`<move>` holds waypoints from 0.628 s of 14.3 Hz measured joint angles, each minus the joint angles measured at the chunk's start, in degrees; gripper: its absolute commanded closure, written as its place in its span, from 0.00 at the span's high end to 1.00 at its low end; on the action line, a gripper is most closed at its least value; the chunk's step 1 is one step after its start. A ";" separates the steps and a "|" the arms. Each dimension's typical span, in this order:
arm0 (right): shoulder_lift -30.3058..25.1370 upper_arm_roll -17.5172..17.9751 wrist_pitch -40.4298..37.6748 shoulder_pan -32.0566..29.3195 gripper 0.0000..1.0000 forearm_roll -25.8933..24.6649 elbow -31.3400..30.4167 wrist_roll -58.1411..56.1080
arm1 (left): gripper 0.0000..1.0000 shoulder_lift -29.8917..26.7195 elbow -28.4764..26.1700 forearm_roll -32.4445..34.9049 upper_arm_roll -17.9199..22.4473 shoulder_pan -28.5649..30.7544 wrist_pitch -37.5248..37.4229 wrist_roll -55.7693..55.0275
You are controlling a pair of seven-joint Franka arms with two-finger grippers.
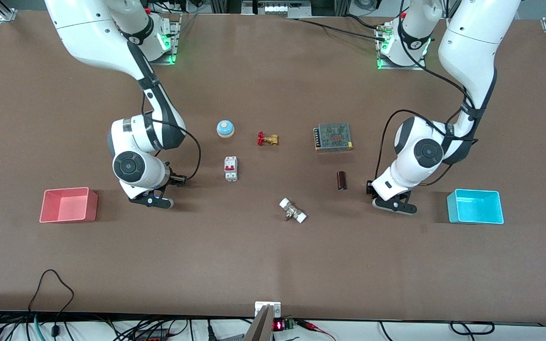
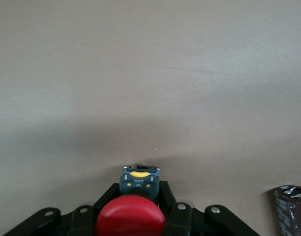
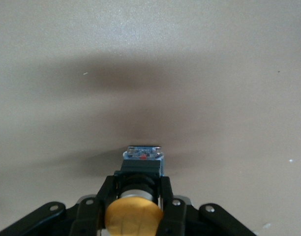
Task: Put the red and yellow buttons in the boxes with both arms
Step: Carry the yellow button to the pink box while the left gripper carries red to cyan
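Observation:
My left gripper point(image 1: 393, 204) is low over the table beside the cyan box point(image 1: 475, 206), toward the left arm's end. In the left wrist view the left gripper point(image 2: 139, 187) is shut on the red button point(image 2: 130, 216). My right gripper point(image 1: 152, 200) is low over the table beside the pink-red box point(image 1: 68, 204), toward the right arm's end. In the right wrist view the right gripper point(image 3: 138, 184) is shut on the yellow button point(image 3: 134, 216). Both buttons are hidden under the hands in the front view. Both boxes show bare insides.
Mid-table lie a blue dome bell point(image 1: 225, 128), a red-handled brass valve point(image 1: 267, 139), a meshed power supply point(image 1: 333, 137), a white circuit breaker point(image 1: 231, 168), a dark cylinder point(image 1: 342, 180) close to the left gripper, and a white-ended fitting point(image 1: 293, 210).

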 measured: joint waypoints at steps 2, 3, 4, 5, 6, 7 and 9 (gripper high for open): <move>-0.07 -0.01 0.04 -0.01 0.34 0.00 0.78 0.00 | 0.01 -1.27 3.46 0.00 0.19 2.27 -6.68 0.05; -0.27 -0.04 -0.05 -0.02 0.34 0.00 1.80 0.00 | 0.01 -2.57 4.92 0.00 0.27 4.35 -9.86 0.51; -0.73 -0.17 -0.44 -0.03 0.34 0.00 3.03 0.00 | 0.01 -4.24 5.89 0.00 0.34 7.00 -12.13 1.21; -1.62 -0.41 -1.45 -0.16 0.34 0.00 4.33 0.00 | 0.01 -5.92 6.32 0.00 0.41 9.82 -13.51 2.02; -2.71 -0.75 -2.87 -0.52 0.34 -0.01 5.58 -0.01 | 0.01 -7.26 6.34 0.00 0.48 12.29 -14.27 2.59; -3.87 -1.11 -4.63 -1.42 0.34 -0.07 6.80 -0.09 | 0.01 -8.10 6.29 0.00 0.59 14.32 -14.73 3.39; -5.55 -1.61 -7.95 -5.06 0.34 -0.18 9.08 -2.59 | 0.00 -8.19 6.17 0.00 0.71 17.55 -14.89 5.54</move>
